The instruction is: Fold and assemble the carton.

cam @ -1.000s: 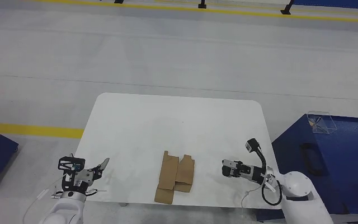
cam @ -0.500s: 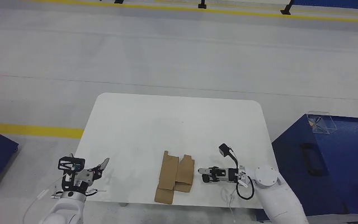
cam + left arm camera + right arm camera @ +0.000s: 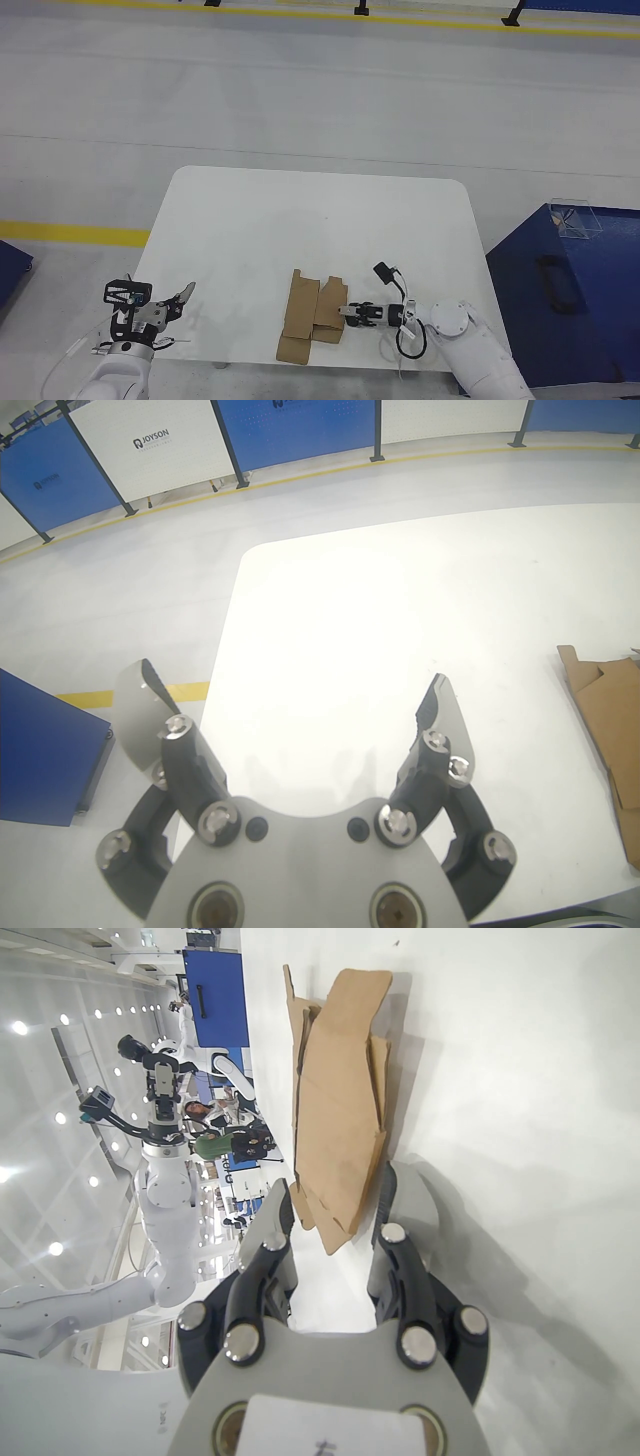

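**A:** Entry one, right gripper (image 3: 336, 1189): parted, nothing held. A corner of the carton (image 3: 340, 1103), which lies flat on the table (image 3: 500, 1053), sits between its fingers.

**B:** Left gripper (image 3: 292, 674): spread wide, empty, with the carton well off to its side.

**A:** Risk: pinching one loose layer may only drag the carton, and the lower finger could jam against the table.

**B:** Markings: carton faces plain. The panels (image 3: 150, 450) beyond carry print, not transcribed.
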{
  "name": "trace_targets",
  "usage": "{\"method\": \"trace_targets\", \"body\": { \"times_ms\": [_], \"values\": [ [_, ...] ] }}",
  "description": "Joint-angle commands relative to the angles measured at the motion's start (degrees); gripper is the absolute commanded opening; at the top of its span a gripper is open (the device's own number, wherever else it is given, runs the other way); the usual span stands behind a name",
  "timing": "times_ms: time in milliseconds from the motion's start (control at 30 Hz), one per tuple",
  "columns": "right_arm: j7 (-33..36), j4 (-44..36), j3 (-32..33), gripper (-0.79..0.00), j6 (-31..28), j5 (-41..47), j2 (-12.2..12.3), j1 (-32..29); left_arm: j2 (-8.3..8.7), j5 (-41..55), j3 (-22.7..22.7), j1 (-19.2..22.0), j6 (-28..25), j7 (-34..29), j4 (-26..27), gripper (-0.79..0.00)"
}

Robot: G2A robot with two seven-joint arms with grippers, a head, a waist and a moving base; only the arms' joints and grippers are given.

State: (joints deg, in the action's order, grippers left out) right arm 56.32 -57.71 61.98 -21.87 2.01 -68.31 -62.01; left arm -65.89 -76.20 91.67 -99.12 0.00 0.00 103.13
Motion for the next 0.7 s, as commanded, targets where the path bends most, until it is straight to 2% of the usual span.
{"method": "trace_targets", "body": {
  "times_ms": [0,100,167,267,300,333,400,433,500,533,667],
  "values": [
    [-0.6,0.8,-0.8,-0.394,-0.1,-0.2,-0.2,0.4,0.00,0.0,0.0,0.0,0.0,0.0,0.0,0.000],
    [-1.1,2.3,-1.9,-0.329,-0.1,0.0,-0.7,1.4,0.00,0.0,0.0,0.0,0.0,0.0,0.0,0.000],
    [-1.3,3.4,-2.8,-0.323,0.0,0.1,-1.0,2.2,0.00,0.0,0.0,0.0,0.0,0.0,0.0,0.000],
    [-2.1,4.9,-4.2,-0.206,-0.1,-0.4,-1.5,3.3,0.00,0.0,0.0,0.0,0.0,0.0,0.0,0.000],
    [-2.4,5.4,-4.6,-0.197,-0.1,-0.5,-1.7,3.7,0.00,0.0,0.0,0.0,0.0,0.0,0.0,0.000],
    [-2.7,5.8,-5.0,-0.243,-0.2,-0.4,-1.9,4.0,0.00,0.0,0.0,0.0,0.0,0.0,0.0,0.000],
    [-3.0,6.7,-5.6,-0.277,-0.5,-0.2,-2.2,4.7,0.00,0.0,0.0,0.0,0.0,0.0,0.0,0.000],
    [-3.0,7.0,-5.9,-0.329,-1.0,0.1,-2.4,4.9,0.00,0.0,0.0,0.0,0.0,0.0,0.0,0.000],
    [-2.4,7.6,-6.2,-0.603,-2.3,1.5,-2.6,5.2,0.00,0.0,0.0,0.0,0.0,0.0,0.0,0.000],
    [-2.1,7.8,-6.1,-0.785,-3.1,2.3,-2.7,5.3,0.00,0.0,0.0,0.0,0.0,0.0,0.0,0.000],
    [0.7,8.7,-5.6,-0.785,-5.9,6.1,-2.8,5.7,0.00,0.0,0.0,0.0,0.0,0.0,0.0,0.000]
  ]
}}
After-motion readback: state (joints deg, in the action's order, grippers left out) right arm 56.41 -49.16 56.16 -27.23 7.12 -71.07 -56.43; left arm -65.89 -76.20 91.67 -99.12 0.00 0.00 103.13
